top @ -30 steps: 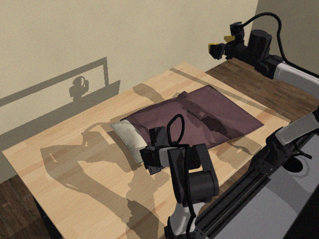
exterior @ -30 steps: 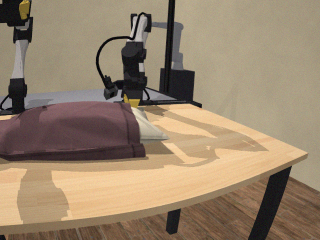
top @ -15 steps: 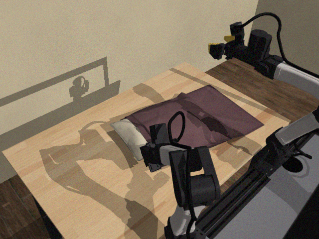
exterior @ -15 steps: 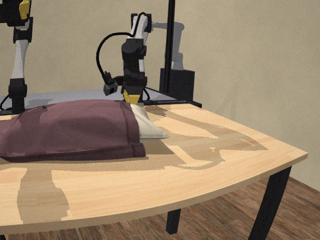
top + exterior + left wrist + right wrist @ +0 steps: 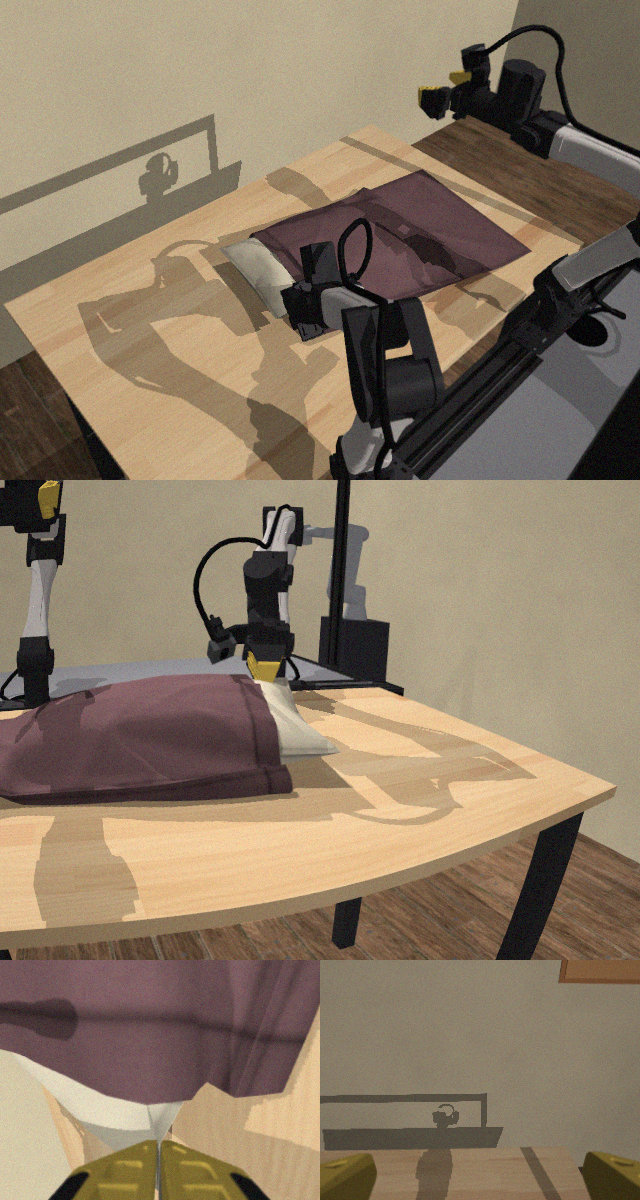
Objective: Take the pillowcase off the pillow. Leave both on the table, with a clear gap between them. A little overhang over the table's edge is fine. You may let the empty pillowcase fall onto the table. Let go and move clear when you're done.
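Note:
The cream pillow (image 5: pixel 256 263) (image 5: pixel 299 733) (image 5: pixel 122 1114) lies on the table with one end showing out of the pillowcase's mouth. The dark purple pillowcase (image 5: pixel 457 217) (image 5: pixel 155 733) (image 5: pixel 150 990) covers the rest, and its far part lies flat. My left gripper (image 5: pixel 267 678) (image 5: pixel 158 1149) is shut on the pillow's near corner, just outside the case's hem; cloth runs to its fingertips in the left wrist view. The arm hides that corner in the top view. My right gripper (image 5: pixel 443 86) (image 5: pixel 479 1162) is open and empty, high beyond the case's closed end.
The wooden table (image 5: pixel 103 361) (image 5: pixel 361 852) reaches well past the pillow's exposed end. A wall stands along the table's far side in the top view. The arms' black mounting rail (image 5: pixel 480 377) runs along the near side. Arm shadows cross the table.

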Controlling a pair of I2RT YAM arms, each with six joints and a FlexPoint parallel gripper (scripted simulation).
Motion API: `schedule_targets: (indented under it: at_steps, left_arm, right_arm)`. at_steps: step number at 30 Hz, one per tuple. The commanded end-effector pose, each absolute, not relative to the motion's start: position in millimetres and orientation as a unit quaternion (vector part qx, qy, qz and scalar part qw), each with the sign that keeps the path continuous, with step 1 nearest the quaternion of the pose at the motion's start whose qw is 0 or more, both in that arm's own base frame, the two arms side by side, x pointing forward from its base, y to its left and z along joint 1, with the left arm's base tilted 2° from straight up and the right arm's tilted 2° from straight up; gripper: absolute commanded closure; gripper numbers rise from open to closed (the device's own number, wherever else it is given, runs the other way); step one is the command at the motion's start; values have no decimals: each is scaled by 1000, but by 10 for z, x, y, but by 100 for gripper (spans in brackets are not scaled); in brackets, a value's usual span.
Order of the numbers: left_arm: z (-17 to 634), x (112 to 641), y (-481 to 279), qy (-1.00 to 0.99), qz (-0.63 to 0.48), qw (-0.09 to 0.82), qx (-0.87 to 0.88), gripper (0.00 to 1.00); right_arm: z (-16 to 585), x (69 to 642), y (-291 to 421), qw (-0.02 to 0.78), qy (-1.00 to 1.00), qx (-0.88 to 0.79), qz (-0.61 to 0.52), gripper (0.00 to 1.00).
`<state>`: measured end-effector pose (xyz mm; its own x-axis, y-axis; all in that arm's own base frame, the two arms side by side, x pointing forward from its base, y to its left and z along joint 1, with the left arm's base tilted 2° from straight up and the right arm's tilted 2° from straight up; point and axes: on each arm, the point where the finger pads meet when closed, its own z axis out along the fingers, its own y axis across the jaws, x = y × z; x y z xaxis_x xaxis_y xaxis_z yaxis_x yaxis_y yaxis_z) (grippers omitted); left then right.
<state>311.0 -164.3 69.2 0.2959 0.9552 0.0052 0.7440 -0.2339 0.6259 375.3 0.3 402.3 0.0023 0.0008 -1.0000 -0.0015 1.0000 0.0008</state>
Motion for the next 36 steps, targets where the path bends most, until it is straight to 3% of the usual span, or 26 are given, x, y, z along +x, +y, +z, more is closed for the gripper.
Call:
schedule_targets:
  at_steps: [1, 36]
  left_arm:
    - [884, 3180, -1672, 557, 209, 282, 752, 100]
    - [986, 3311, -1347, 552, 215, 298, 748, 100]
  right_arm:
    - [4375, 3738, -53, 744, 669, 4, -10, 0]
    - [4375, 3738, -53, 744, 669, 4, -10, 0]
